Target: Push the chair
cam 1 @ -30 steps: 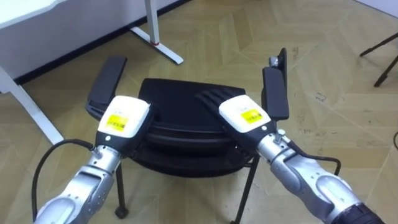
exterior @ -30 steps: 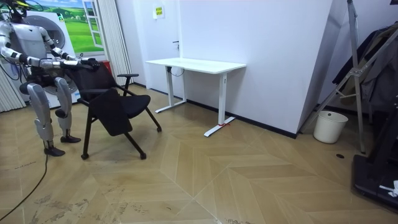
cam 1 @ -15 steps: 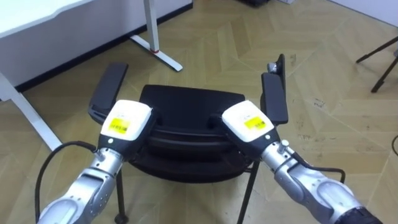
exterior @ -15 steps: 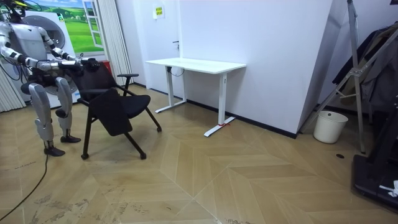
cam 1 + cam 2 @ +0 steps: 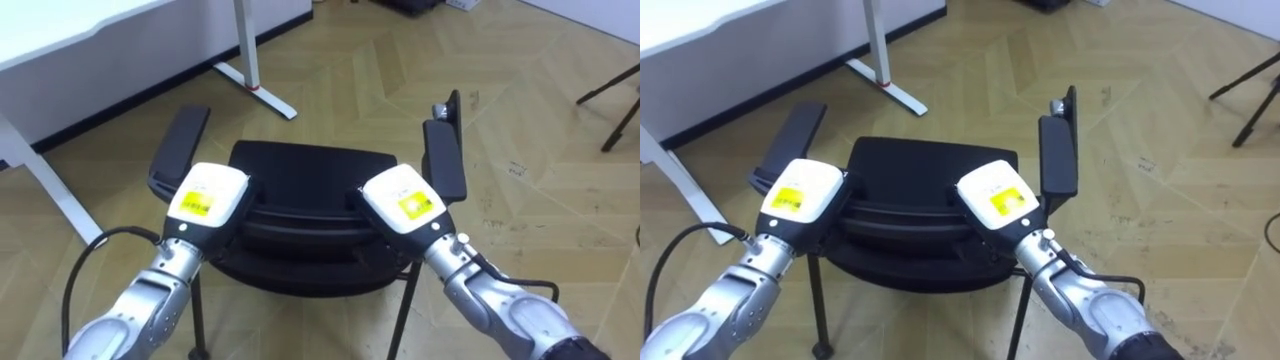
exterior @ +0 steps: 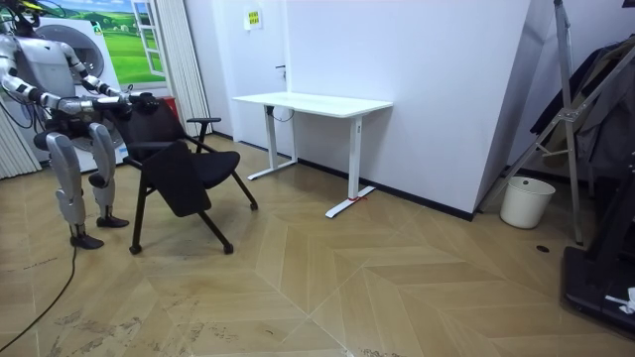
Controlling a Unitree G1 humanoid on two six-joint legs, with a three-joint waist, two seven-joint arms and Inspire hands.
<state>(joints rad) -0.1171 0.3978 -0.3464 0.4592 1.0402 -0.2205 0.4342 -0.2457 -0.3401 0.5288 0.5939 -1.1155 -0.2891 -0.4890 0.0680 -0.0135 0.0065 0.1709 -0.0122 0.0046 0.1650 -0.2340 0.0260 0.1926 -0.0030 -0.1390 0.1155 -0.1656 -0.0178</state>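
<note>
While the chair [image 6: 184,164] stands on parquet [image 6: 397,288], a white desk [image 6: 313,102] sits nearby.

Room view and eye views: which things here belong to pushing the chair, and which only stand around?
Belongs to the job:
- chair
- left hand and right hand, both at the top of the chair's backrest

Only standing around:
- white desk, beyond the chair
- white bin, by the wall at the room view's right
</note>
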